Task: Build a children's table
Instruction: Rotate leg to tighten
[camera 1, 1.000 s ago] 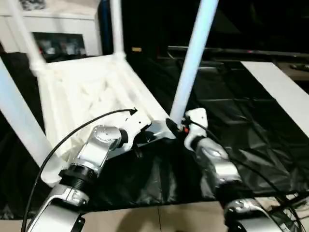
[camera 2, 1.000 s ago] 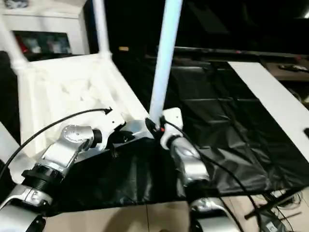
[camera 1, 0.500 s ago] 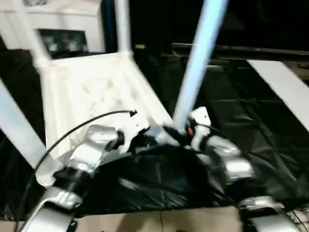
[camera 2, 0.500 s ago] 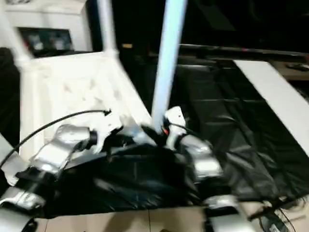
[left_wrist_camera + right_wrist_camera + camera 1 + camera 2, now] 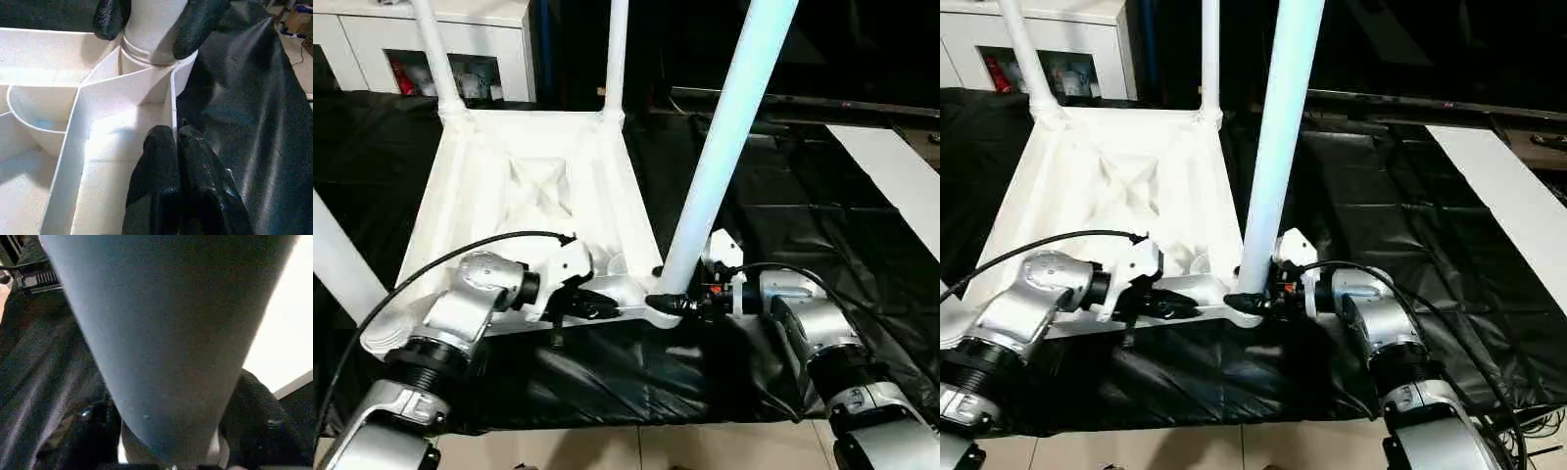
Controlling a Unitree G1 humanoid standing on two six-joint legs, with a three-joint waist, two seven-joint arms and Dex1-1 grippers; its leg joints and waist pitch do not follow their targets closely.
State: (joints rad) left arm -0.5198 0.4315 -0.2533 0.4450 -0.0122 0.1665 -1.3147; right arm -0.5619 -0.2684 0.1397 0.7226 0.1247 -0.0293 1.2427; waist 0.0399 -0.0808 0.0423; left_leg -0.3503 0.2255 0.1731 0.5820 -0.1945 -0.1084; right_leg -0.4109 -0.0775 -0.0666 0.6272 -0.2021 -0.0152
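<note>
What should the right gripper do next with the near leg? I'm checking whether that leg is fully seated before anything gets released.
Probably press and twist the near leg further into its corner socket. The right gripper clasps the leg's base while the left gripper pinches the tabletop's rim; full seating can't be confirmed.

We see the table top as white moulded plastic, smooth and faintly glossy, its ribs thin and clean-edged. The near leg is a smooth white plastic tube with a soft sheen. Over the bench lies a black cover, a thin creased sheet that catches the light in glossy wrinkles. Our forearms look like brushed silver metal. The left gripper has black fingers with a finely pebbled, rubbery matt skin.
</note>
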